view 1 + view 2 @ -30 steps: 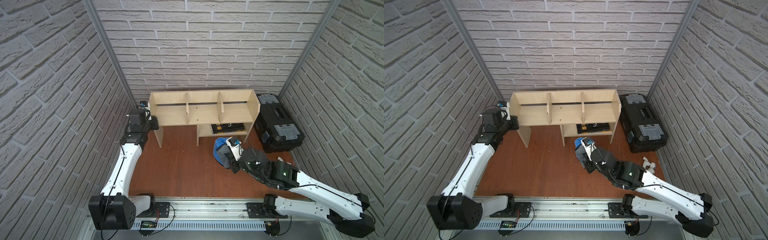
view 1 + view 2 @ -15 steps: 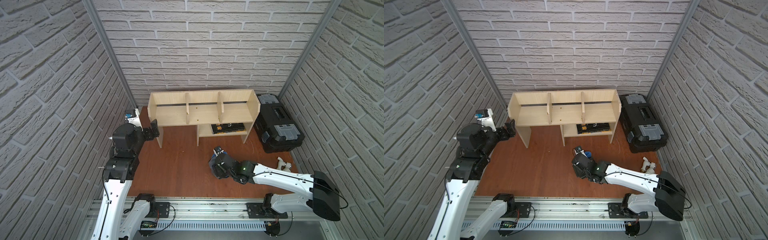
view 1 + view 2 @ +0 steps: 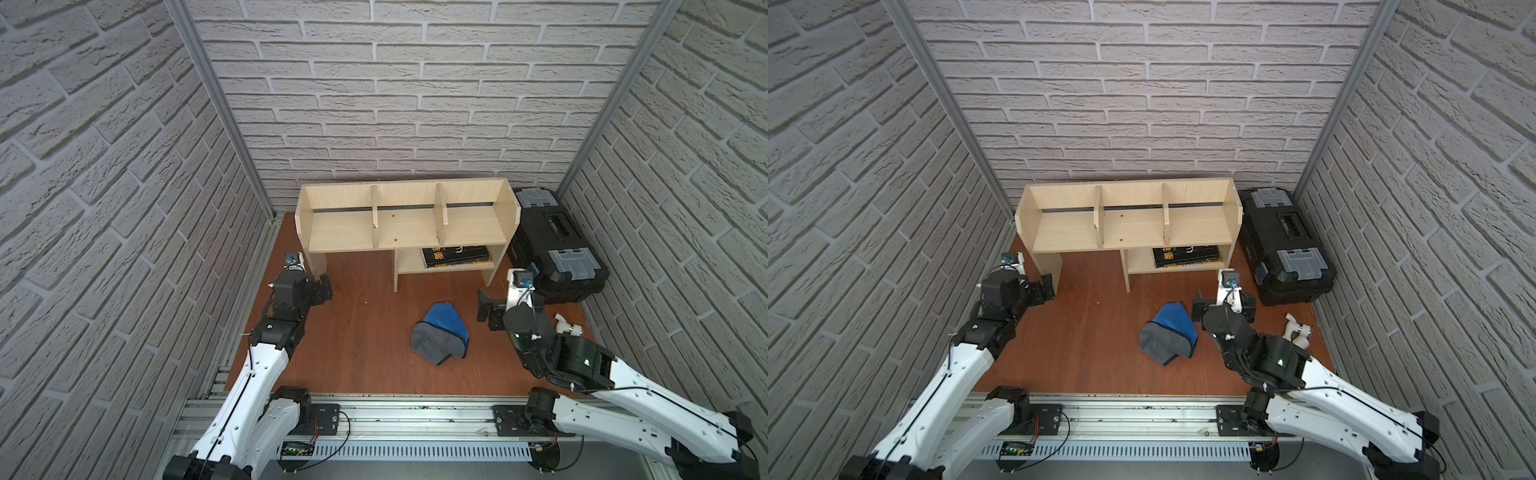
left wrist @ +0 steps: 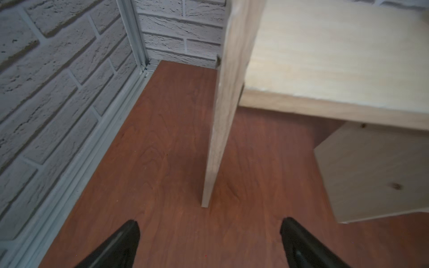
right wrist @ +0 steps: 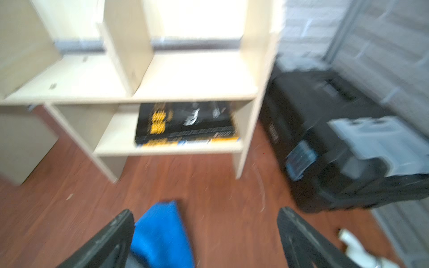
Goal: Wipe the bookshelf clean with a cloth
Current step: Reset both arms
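Note:
The pale wooden bookshelf stands against the back wall. Its left leg panel stands in the middle of the left wrist view. The cloth, blue side up with a grey fold, lies crumpled on the floor in front of the shelf, held by nothing. My right gripper hovers open just right of the cloth, whose blue edge shows beside one finger. My left gripper is open and empty, a short way in front of the shelf's left leg.
A black toolbox with grey latches sits right of the shelf. White pipe fittings lie by the right wall. A black and yellow book rests on the lower shelf. Brick walls close three sides.
The right gripper let go of the cloth, which now lies on the floor, and moved right. The left gripper opened and drew back from the shelf's left end.

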Robot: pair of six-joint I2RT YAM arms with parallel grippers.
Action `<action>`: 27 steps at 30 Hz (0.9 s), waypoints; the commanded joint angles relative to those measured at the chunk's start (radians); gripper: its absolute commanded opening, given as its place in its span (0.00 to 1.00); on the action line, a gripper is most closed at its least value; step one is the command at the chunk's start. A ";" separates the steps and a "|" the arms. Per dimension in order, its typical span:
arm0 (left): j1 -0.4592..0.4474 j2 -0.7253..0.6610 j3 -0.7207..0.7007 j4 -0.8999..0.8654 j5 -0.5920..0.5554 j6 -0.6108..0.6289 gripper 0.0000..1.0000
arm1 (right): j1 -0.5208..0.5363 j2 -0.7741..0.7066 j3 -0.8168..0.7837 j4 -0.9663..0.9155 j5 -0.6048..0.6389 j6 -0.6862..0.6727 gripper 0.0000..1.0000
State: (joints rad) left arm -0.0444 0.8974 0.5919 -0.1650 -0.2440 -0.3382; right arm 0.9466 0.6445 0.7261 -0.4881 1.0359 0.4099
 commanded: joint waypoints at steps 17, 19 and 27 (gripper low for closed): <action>0.095 0.673 -0.299 1.264 0.125 0.329 0.98 | -0.908 0.838 -0.496 1.615 -0.684 -0.365 0.99; 0.081 0.647 -0.246 1.114 0.135 0.343 0.98 | -0.906 0.952 -0.439 1.660 -0.801 -0.425 0.99; 0.089 0.662 -0.224 1.093 0.010 0.295 0.99 | -0.933 0.879 -0.349 1.383 -0.836 -0.394 0.99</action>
State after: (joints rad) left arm 0.0692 1.5627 0.3313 0.8265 -0.1902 -0.0608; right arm 0.0193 1.5463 0.3626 0.8627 0.2459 0.0223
